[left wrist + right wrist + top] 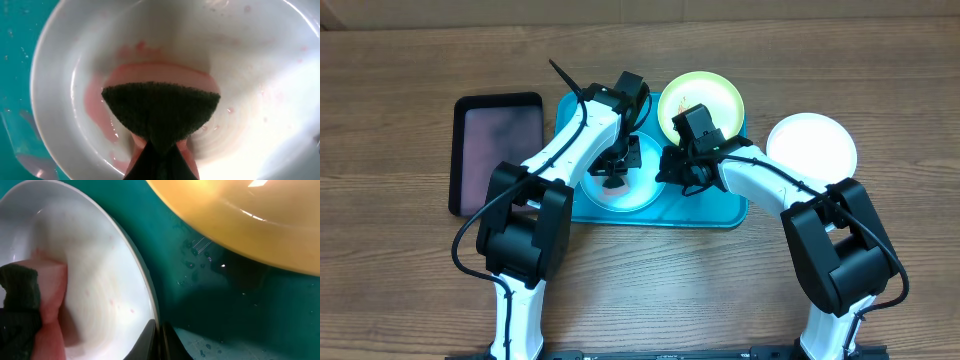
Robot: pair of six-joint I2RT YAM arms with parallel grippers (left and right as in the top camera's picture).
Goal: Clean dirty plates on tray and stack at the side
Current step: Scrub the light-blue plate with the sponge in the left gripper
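Observation:
A light blue plate [638,193] with pink-red smears lies on the left half of the turquoise tray [720,212]. My left gripper [613,172] is shut on a pink sponge with a dark green scrub face [161,109] and presses it into that plate [260,75]. My right gripper [670,166] is shut on the plate's right rim [150,295], with the fingertips [159,332] pinching it. The yellow-green plate [700,98] sits on the tray's far right part and also shows in the right wrist view [240,215]. The white plate [811,148] lies on the table to the right of the tray.
A smaller black tray with a pinkish inside [498,150] lies left of the turquoise tray. Water drops sit on the tray floor [225,300]. Bare wooden table [410,280] surrounds the trays.

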